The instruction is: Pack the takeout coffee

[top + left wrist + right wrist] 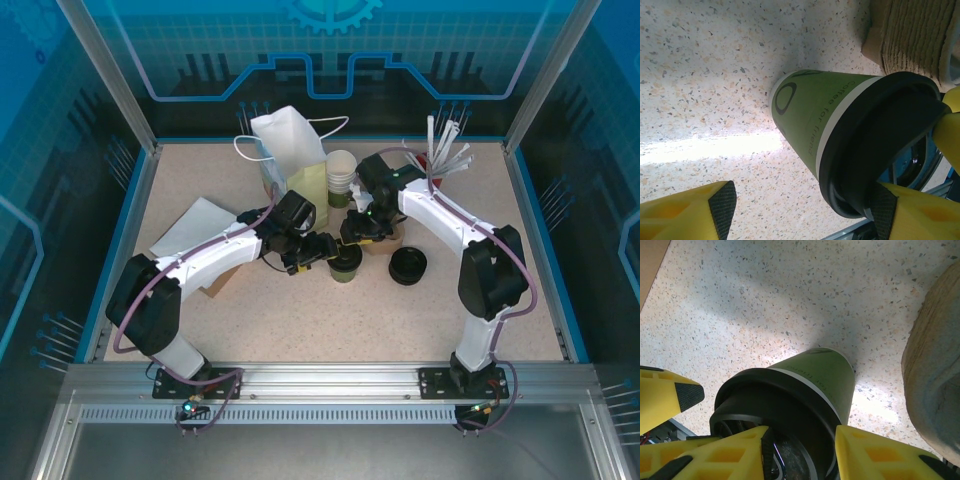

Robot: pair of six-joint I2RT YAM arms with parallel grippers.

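Two tools meet over one cup near the middle of the speckled surface (250,310). The takeout coffee (346,263) stands upright there: olive-green body, white band, black lid on. A brown cardboard tray (386,244) sits just beside it on the right, and a stack of loose black lids (408,266) lies a little further right.

Left tool (322,250) comes in low from the cup's left side. Left wrist view: jaws spread wide, released. One dark pad (884,210) sits against the lid rim, while the other pad (722,200) is well apart from the cup wall, with bare surface between.

Right tool (356,232) reaches down from behind the cup. Right wrist view: one yellow finger is over the black lid (775,400) and the other at its right edge, close against the rim. Cannot tell whether they clamp it or are merely near it.

Back of the surface: a white paper bag (289,140) with handles stands upright, with a stack of lidless cups (341,172) just to its right. A cluster of white stirrers (446,150) stands at back right. A white paper sheet (195,225) lies flat at left, partly under the left arm.
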